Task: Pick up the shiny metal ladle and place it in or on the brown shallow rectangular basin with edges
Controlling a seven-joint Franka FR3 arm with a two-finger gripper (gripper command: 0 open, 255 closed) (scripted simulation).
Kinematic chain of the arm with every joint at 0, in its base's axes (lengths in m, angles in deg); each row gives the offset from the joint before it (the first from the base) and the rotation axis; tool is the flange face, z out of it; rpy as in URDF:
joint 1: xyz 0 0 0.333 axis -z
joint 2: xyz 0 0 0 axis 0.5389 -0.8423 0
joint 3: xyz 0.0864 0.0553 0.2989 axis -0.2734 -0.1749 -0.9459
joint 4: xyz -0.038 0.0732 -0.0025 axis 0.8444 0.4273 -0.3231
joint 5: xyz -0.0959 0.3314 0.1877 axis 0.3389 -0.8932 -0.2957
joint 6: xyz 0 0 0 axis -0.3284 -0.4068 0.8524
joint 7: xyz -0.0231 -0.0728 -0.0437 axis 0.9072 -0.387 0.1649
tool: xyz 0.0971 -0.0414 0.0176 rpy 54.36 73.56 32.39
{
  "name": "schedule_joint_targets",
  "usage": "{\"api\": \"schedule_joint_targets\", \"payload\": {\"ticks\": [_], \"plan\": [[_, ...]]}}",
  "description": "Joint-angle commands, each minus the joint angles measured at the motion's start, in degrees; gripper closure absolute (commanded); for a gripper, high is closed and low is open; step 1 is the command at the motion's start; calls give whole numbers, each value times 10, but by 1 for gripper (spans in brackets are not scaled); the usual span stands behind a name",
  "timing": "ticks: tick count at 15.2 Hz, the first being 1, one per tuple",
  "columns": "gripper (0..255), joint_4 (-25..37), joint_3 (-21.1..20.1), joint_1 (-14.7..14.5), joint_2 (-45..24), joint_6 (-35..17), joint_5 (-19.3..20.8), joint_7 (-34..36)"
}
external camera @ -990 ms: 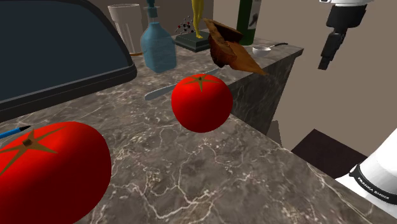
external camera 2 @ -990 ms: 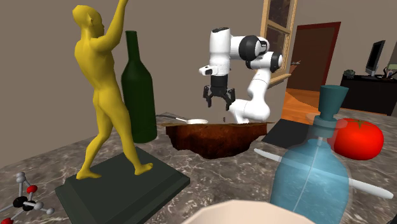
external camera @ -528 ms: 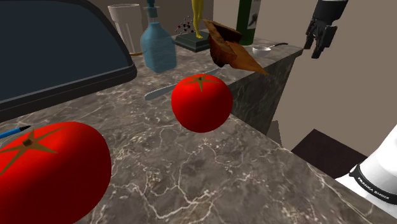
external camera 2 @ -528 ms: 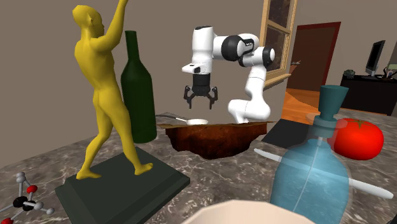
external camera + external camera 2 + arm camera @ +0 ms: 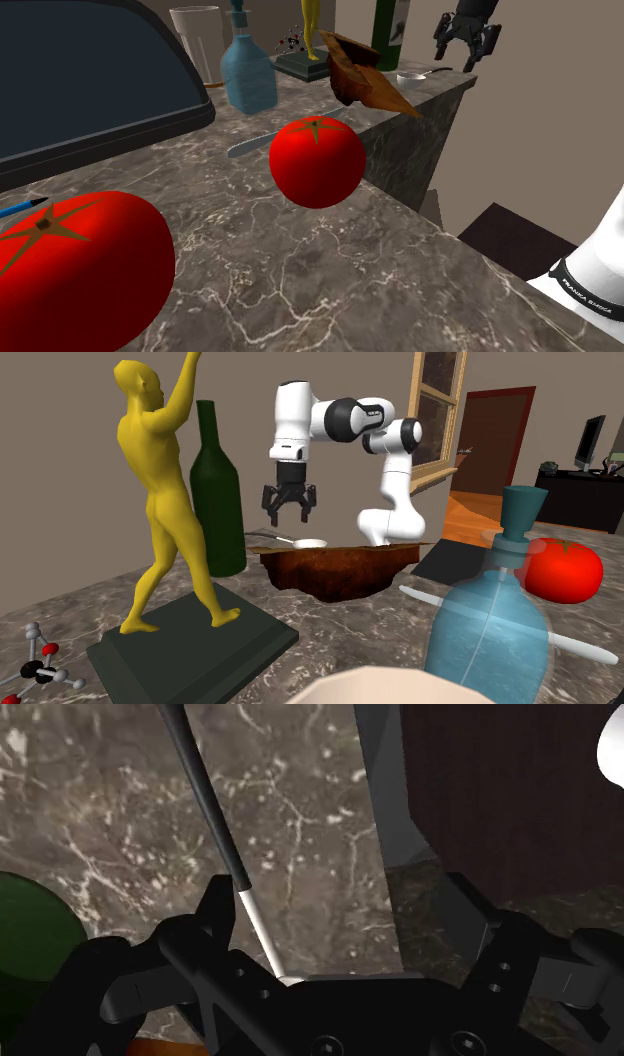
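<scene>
The ladle (image 5: 415, 76) lies at the counter's far corner, a pale bowl with a thin handle; in the second exterior view the ladle (image 5: 303, 542) rests just behind the brown basin (image 5: 340, 567). The brown basin (image 5: 360, 78) sits tilted beside it. My gripper (image 5: 466, 40) hangs open in the air above and slightly to the right of the ladle in the shoulder view. Seen from the second exterior view, the gripper (image 5: 288, 512) hovers over the handle. In the wrist view the ladle handle (image 5: 205, 814) runs dark then silver, close to one finger (image 5: 215, 909) of the gripper (image 5: 340, 919).
A green bottle (image 5: 217, 492) and a yellow statue (image 5: 160, 502) stand close to the ladle. A blue bottle (image 5: 248, 75), a glass (image 5: 195, 40), a knife (image 5: 250, 146), two tomatoes (image 5: 316, 160) (image 5: 70, 260) and a dark appliance (image 5: 90, 80) occupy the marble counter (image 5: 330, 270).
The gripper has swung toward the ladle, leftward in both exterior views, staying open. Nothing on the counter has moved.
</scene>
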Motion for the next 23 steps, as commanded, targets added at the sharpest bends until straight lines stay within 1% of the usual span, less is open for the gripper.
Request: {"api": "schedule_joint_targets", "payload": {"ticks": [1, 2, 3, 10, 18, 19, 23], "plan": [[0, 45, 22, -28, -40, -5, -18, -101], [0, 64, 30, -40, -57, -6, -29, -146], [0, 69, 32, -42, -62, -6, -32, -158], [0, 15, 36, -41, -66, -64, -32, -159], [0, 15, 36, -41, -66, -64, -32, -159], [255, 15, 36, -41, -66, -64, -32, -159], [255, 15, 36, -41, -66, -64, -32, -159]]}}
